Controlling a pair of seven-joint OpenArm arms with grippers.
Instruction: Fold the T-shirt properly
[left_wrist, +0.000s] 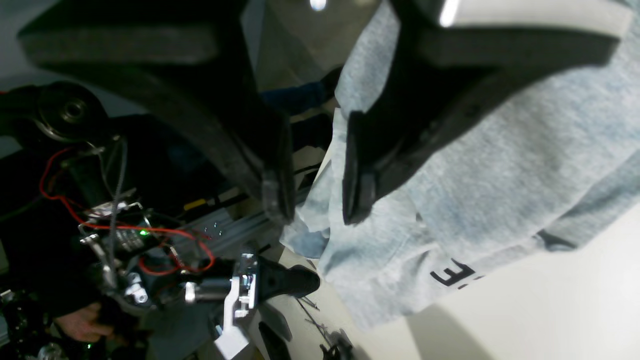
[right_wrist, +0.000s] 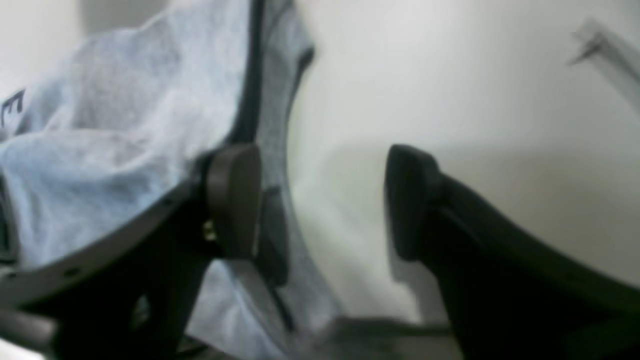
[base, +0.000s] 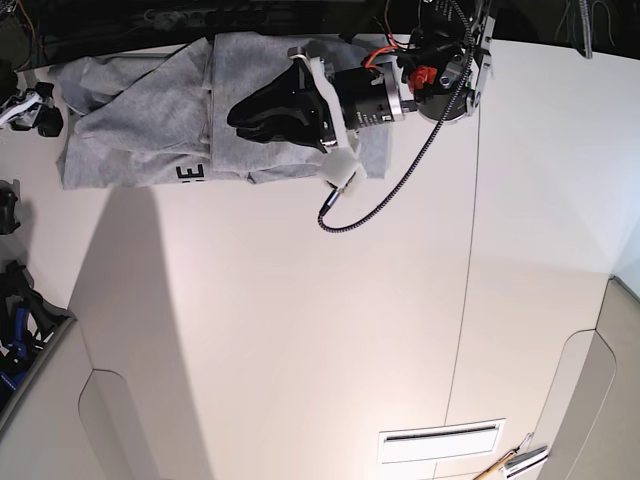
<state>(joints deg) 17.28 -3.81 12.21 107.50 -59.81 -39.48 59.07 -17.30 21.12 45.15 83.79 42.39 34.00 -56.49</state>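
The light grey T-shirt lies crumpled and partly folded at the table's far left corner, with dark lettering near its front edge. My left gripper hovers over the shirt's right half. In the left wrist view the left gripper has its jaws apart, with the T-shirt behind and between them. My right gripper is at the shirt's left edge. In the right wrist view the right gripper is open, one finger over the T-shirt's edge and the other over bare table.
A black cable loops from the left arm onto the white table. A vent slot and small tools lie at the front right. A dark bin stands at the left. Wiring and electronics sit beyond the table's edge.
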